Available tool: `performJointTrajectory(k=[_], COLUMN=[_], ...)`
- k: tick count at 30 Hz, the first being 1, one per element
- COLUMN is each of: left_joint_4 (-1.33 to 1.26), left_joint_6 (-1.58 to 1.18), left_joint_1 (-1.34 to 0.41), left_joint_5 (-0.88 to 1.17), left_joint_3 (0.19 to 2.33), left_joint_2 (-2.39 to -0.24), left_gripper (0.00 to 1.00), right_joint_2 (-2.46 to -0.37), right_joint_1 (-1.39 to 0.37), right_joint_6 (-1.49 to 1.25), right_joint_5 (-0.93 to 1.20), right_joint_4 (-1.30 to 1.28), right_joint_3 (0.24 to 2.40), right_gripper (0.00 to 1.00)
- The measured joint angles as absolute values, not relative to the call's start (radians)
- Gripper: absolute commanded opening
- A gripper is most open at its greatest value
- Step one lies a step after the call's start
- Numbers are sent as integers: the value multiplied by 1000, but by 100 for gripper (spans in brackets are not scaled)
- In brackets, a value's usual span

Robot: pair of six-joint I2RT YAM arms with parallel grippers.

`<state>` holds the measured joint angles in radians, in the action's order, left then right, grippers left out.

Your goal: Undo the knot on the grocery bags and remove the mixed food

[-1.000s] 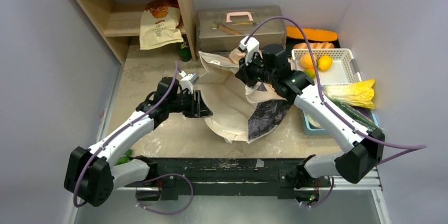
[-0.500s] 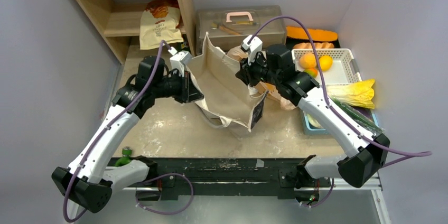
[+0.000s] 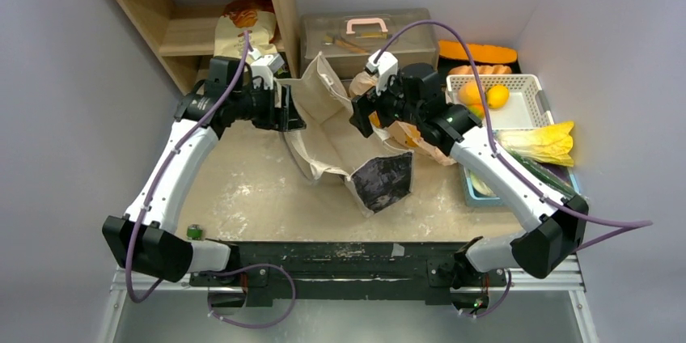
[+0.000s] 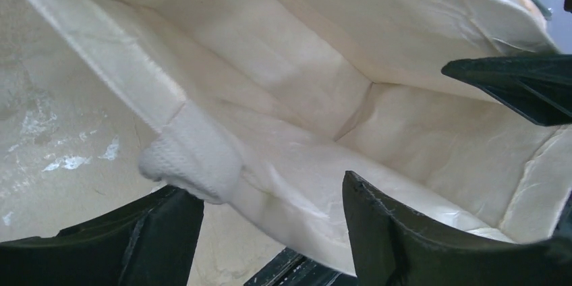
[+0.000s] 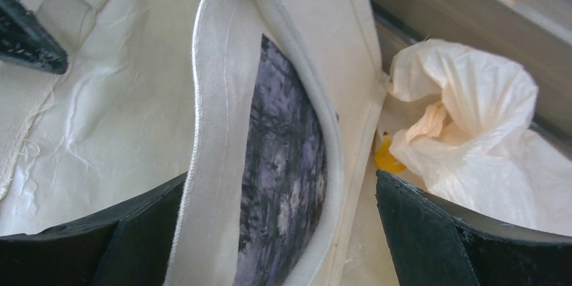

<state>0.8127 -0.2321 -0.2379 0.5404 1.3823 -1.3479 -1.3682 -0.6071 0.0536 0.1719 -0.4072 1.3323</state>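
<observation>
Left gripper [image 3: 290, 115] and right gripper [image 3: 362, 114], frame centre: both with jaws spread wide, straddling opposite rims of cream tote [image 3: 336, 141]. Grocery bags [image 5: 465, 117] lie crumpled, just right of tote.

The grocery bag [image 5: 465, 110] is thin, crinkly, pale plastic, crumpled in a loose heap on the bench, pressed against the far right side of the cream canvas tote [image 3: 340, 137]. A peach-tinted fold is gathered at its middle, and a scrap of yellow-orange shows at its lower edge (whether that gather is the knot cannot be told). The mixed food [image 3: 497, 96] lies to the right of the tote: round orange and yellow fruits [image 3: 472, 92] together, a yellow-green long cabbage [image 3: 544, 142] nearer, and a long orange vegetable [image 3: 477, 53] farthest back
</observation>
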Motion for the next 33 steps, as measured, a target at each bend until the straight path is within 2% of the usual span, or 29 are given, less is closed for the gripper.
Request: performJointTrajectory(k=[4,7,12,21,26,33], left_joint_4=[836,846,908,1074,1172,1305], left_joint_6=[-215,-200,-167,-104,-57,-32], left_joint_1=[-237,-231,-222,-202,-156,83], left_joint_5=[537,533,513,465,439,477], left_joint_3=[1417,1438,1508,1720,1921,2164], left_joint_2=[-1299,-1279,-1282,-1320,-1391,-1566], left_gripper=[81,93,99,100,100,100], right_joint_2=[-1368,-1368,-1368,-1368,-1368,-1367], right_joint_1=[-601,-597,-590,-588,-576,-364], right_joint_6=[59,64,72,81,67,-24], right_joint_5=[142,123,116,170,180,202], right_joint_4=[-405,-399,-389,-388,-381,-383], right_joint_3=[1393,1439,1483,1539,1604,1697], right_gripper=[99,99,99,99,99,99])
